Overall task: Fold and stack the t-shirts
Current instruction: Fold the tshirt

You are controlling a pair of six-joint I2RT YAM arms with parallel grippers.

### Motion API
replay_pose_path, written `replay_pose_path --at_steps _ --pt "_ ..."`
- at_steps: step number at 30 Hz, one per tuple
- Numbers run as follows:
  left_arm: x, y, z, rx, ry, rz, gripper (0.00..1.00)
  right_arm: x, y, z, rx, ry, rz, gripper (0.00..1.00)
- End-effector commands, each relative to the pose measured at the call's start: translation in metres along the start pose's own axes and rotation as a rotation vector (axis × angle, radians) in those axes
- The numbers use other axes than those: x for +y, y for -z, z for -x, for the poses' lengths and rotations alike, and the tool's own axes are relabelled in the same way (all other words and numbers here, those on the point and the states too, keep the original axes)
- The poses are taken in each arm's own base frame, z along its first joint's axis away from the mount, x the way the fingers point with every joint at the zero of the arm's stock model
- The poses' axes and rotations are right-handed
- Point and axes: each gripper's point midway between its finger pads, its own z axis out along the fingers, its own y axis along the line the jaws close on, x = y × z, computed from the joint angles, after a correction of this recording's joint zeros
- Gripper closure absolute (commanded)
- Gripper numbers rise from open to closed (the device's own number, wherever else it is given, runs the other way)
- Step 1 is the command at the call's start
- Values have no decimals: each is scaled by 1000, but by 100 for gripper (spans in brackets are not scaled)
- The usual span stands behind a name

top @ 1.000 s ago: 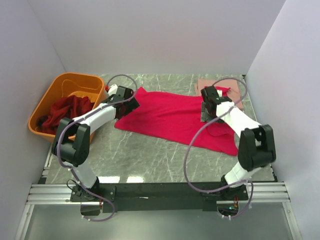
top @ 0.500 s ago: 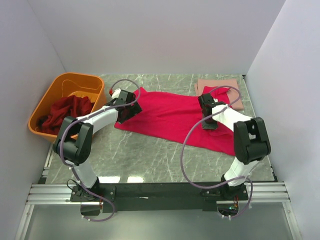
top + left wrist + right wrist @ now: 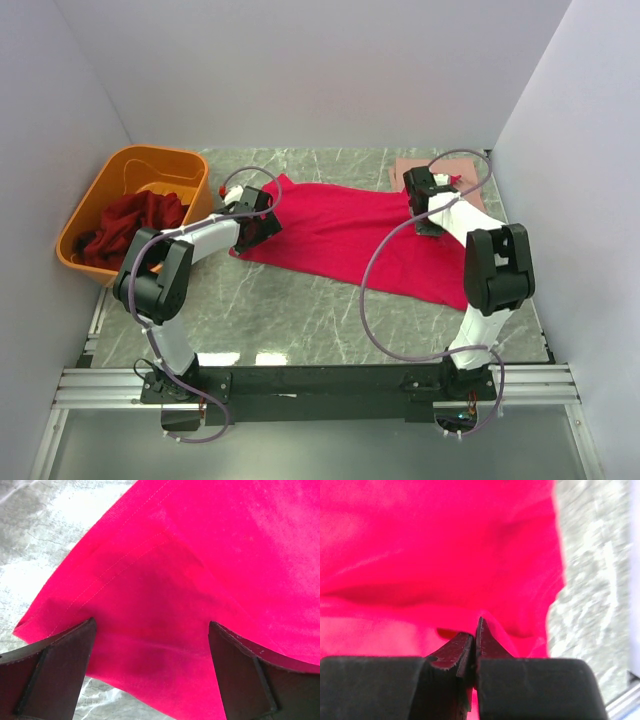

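A crimson-pink t-shirt (image 3: pixel 340 232) lies spread across the middle of the table. My left gripper (image 3: pixel 262 228) hangs open over its left corner. In the left wrist view the two fingers straddle the hemmed corner (image 3: pixel 150 600), and the left gripper (image 3: pixel 151 622) holds nothing. My right gripper (image 3: pixel 433 222) is at the shirt's right part, shut on a pinched ridge of the crimson cloth (image 3: pixel 445 545); in the right wrist view the right gripper (image 3: pixel 475 627) has its tips together. A folded pale salmon-pink shirt (image 3: pixel 403 168) lies at the back right. Dark maroon shirts (image 3: pixel 130 222) fill the tub.
The orange plastic tub (image 3: pixel 150 165) stands at the left edge of the marbled table (image 3: pixel 300 310). White walls close in the back and both sides. The black rail with the arm bases runs along the near edge.
My right gripper has shut on the crimson shirt and moved toward the back right. The left gripper has shifted slightly over the shirt's left corner and stays open.
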Motion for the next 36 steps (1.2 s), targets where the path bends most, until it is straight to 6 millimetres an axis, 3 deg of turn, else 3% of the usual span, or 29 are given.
replay_pose_path --at_steps 1,4,7,10,14,17,19,21,22,25,29,36 --pt "10 -2 1 -17 -22 36 0 -22 -8 24 -55 35 -134 97" --pt "12 -2 -1 -10 -19 39 1 -30 -18 31 -54 62 -177 88" --pt "11 2 -1 -12 -15 26 1 -35 -25 43 -67 53 -195 52" --pt "8 8 4 -26 -10 6 1 -40 -25 54 -84 9 -217 42" --pt "1 16 10 -33 -14 -18 1 -45 -8 51 -85 -85 -206 38" --pt "-5 23 16 -48 -14 -46 0 -45 18 44 -98 -200 -115 37" --pt "-11 28 22 -61 -13 -66 1 -30 24 24 -63 -252 -3 20" --pt "-14 30 26 -68 -15 -73 1 -19 35 8 -60 -294 111 18" --pt "-18 33 31 -78 -12 -81 1 0 41 7 -63 -308 233 15" --pt "-28 36 39 -93 -15 -106 1 17 53 -10 -52 -326 370 11" --pt "-36 32 42 -97 -15 -127 1 34 57 -21 -24 -330 472 9" --pt "-41 8 29 -49 -37 -116 1 62 43 -38 55 -288 526 8"
